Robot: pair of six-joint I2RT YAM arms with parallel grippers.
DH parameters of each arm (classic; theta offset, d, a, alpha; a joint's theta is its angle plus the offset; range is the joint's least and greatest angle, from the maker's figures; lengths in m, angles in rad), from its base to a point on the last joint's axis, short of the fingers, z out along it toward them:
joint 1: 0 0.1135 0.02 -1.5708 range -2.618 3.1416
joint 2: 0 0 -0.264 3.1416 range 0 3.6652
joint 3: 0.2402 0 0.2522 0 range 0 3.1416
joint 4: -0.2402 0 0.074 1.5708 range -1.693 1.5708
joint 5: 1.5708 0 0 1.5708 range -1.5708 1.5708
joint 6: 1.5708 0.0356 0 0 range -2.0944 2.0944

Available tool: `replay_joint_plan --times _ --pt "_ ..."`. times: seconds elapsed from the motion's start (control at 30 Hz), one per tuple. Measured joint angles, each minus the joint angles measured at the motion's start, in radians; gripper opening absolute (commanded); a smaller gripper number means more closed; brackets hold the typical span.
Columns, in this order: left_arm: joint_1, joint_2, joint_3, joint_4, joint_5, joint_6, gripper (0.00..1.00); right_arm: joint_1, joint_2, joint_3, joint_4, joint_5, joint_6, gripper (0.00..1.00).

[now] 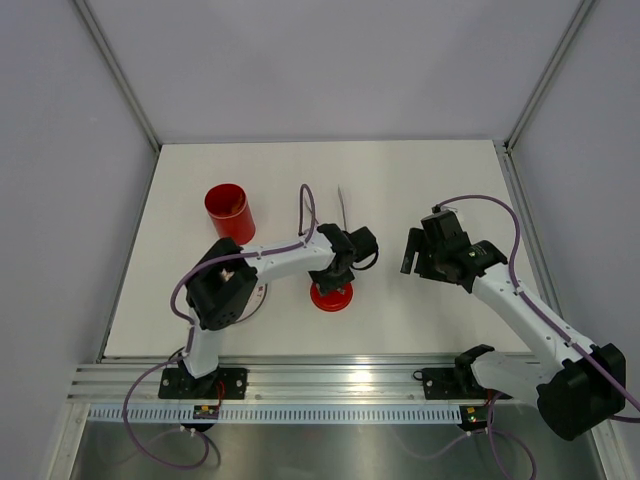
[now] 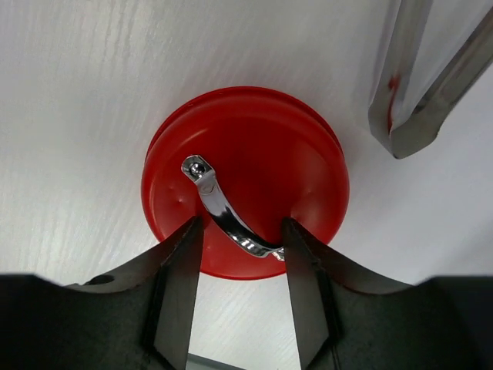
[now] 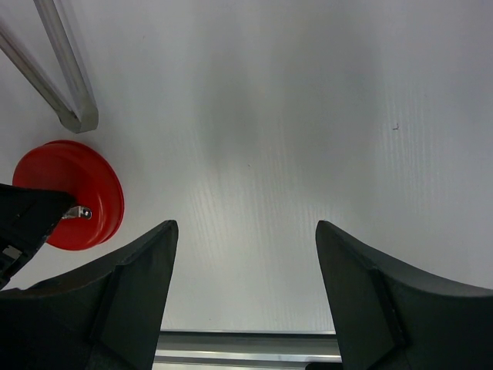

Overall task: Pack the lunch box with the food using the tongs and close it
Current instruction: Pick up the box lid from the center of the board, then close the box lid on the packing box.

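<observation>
Red lid (image 2: 254, 150) lies under left end effector (image 2: 240, 227), jaws parted astride its silver handle (image 2: 209, 193); right end effector (image 3: 244, 227) released.

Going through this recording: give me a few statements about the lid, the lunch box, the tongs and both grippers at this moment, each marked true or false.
1. The lid lies flat on the table, apart from the lunch box. True.
2. The jaws of the left gripper stand on either side of the silver handle on the lid. True.
3. The right gripper is holding the tongs. False: its jaws are open with nothing between them, and the tongs lie on the table beside the lid.
4. The lunch box lies tipped on its side. False: it stands upright with its open end up.
</observation>
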Motion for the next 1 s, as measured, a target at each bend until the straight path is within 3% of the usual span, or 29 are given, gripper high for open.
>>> replay_joint_plan --times 0.3,0.5,0.7,0.83,1.0 --pt "-0.003 -0.026 -0.032 -0.004 -0.012 0.004 0.01 0.0 -0.001 0.0 0.001 -0.003 0.0 0.8" --pt "-0.019 -0.122 -0.064 -0.081 -0.055 0.099 0.0 0.0 -0.001 -0.005 0.008 -0.005 0.0 0.8" --pt "-0.024 -0.312 -0.027 -0.173 -0.109 0.34 0.0 0.0 -0.001 -0.005 0.016 -0.013 0.0 0.8" --pt "0.07 -0.352 0.158 -0.268 -0.15 0.512 0.0 0.0 -0.001 -0.005 0.016 -0.031 -0.001 0.8" --pt "0.285 -0.349 0.385 -0.283 -0.17 0.714 0.0 0.0 0.004 -0.004 0.018 -0.05 -0.004 0.8"
